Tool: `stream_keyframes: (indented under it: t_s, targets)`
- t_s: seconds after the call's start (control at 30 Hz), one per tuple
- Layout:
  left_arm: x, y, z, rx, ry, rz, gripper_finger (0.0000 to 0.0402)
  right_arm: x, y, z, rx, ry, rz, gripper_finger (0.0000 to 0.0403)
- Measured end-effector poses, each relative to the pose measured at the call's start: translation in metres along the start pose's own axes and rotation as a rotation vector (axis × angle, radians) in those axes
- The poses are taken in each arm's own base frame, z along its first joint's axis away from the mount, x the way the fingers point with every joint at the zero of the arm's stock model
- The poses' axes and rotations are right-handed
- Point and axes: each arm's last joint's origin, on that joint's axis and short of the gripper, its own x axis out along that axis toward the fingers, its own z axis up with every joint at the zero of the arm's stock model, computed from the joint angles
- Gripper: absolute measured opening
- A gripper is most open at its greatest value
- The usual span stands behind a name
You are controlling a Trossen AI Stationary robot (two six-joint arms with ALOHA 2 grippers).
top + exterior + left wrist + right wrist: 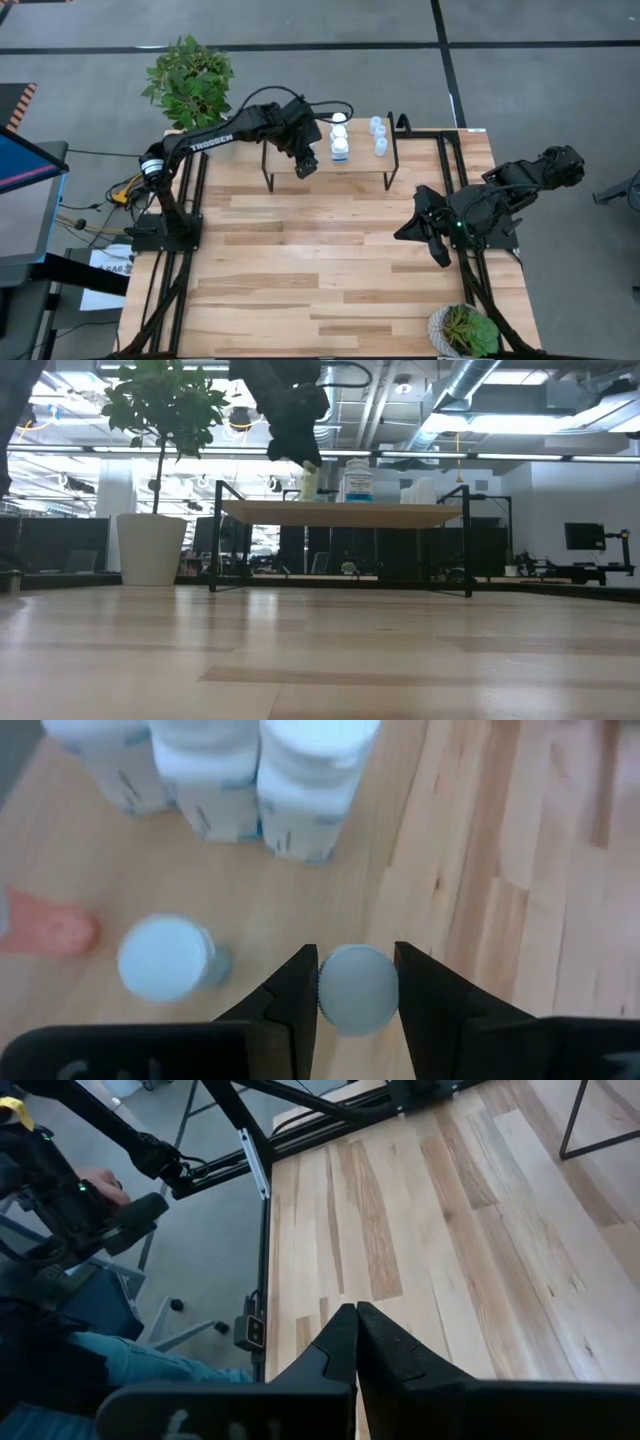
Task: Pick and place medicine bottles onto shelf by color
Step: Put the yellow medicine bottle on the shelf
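Observation:
The shelf (360,172) stands at the table's far side, on thin black legs. On its top stand white bottles (340,140) and, to their right, pale blue bottles (378,135). My left gripper (307,165) hangs over the shelf's left half, shut on a small bottle with a pale round cap (358,990). In the low view that bottle (308,482) is upright just over the shelf top (340,512), left of a white, blue-labelled bottle (357,482). Another pale bottle (165,957) stands beside it. My right gripper (357,1320) waits shut above the table's right side (435,240). My left gripper pinches the small bottle between its two fingers, one on either side of its cap end (325,992). The fingers slant down from the table's left side. The bottle stays upright below them. I cannot tell whether its base (308,498) rests on the shelf top.
Three white bottles (300,780) stand in a row just right of the held one. A potted plant (190,80) stands past the far left corner, another (465,330) at the near right corner. Bare planks (320,270) lie in front of the shelf.

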Motion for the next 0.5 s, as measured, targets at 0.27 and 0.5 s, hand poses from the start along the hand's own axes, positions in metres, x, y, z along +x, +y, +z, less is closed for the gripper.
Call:
stream_keyframes:
  t_s: [0.27,0.5]
  targets:
    - [0.0017,0.0004,-0.0012,-0.008,0.014,0.004,0.0094,0.0000,-0.0001,0.0000,0.000,0.000,-0.001,0.0024]
    - [0.0017,0.0005,-0.0012,-0.012,0.014,0.007,0.0110,0.0000,-0.0001,0.0000,0.000,0.000,-0.001,0.0024]
